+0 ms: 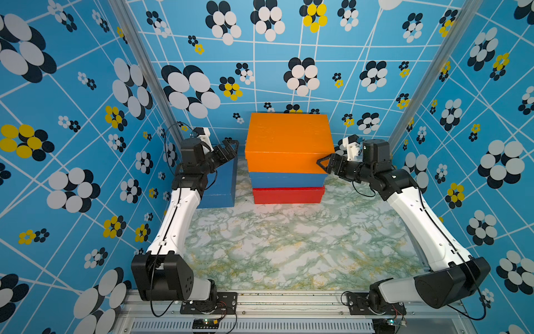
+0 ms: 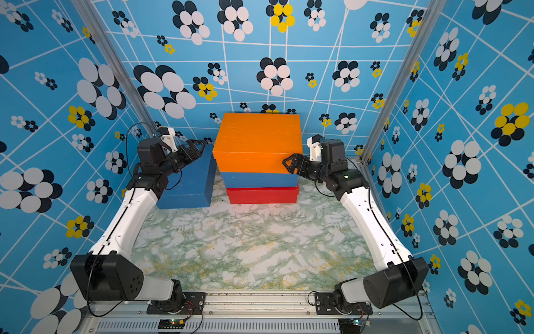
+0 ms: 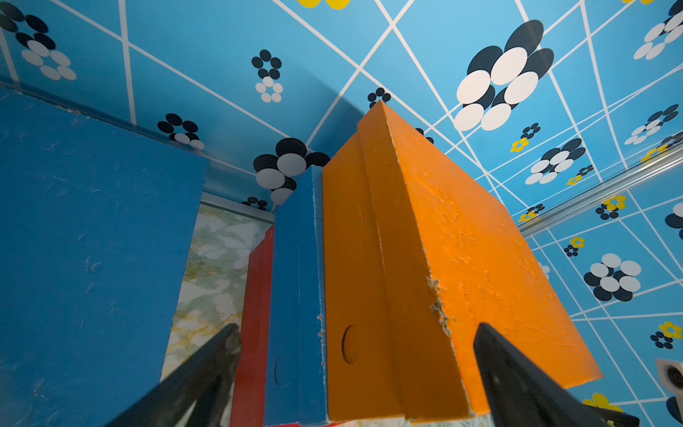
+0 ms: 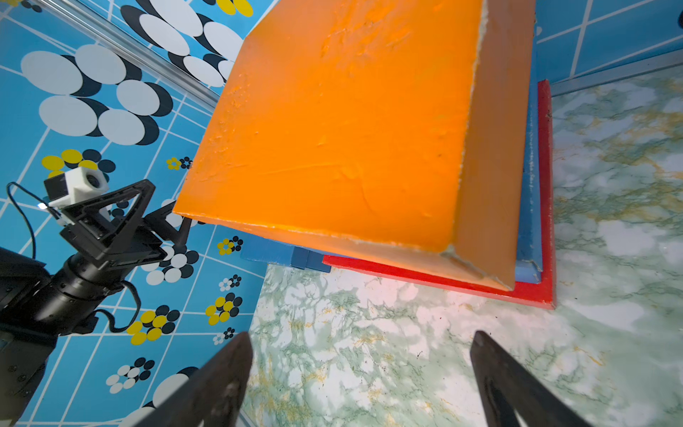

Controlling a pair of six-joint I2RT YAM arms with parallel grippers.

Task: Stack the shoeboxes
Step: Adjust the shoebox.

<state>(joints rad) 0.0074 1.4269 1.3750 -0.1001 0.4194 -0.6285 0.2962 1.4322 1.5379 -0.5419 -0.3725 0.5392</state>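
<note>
I count three shoeboxes piled at 12 o'clock on the table point(image 1: 289, 245): red box point(image 1: 287, 196) at the bottom, mid blue box point(image 1: 286, 179) on it, orange box point(image 1: 286, 141) on top. The loose blue box point(image 1: 222, 185) lies flat at the pile's 9 o'clock, just beside it, so I judge the last lift is the step in hand. My left gripper point(image 1: 232, 147) hangs over that box's far end, jaws spread wide and empty. My right gripper point(image 1: 323, 165) sits at the orange box's 4 o'clock corner, jaws also spread with nothing between them; I cannot tell whether it touches. Each box is far wider than a jaw, so next I'd press the loose one between both arms, raise it clear of the orange lid and set it square. The paint is matte and lumpy, the orange lid's edge frays to bare card, and the pile is slightly staggered.
</note>
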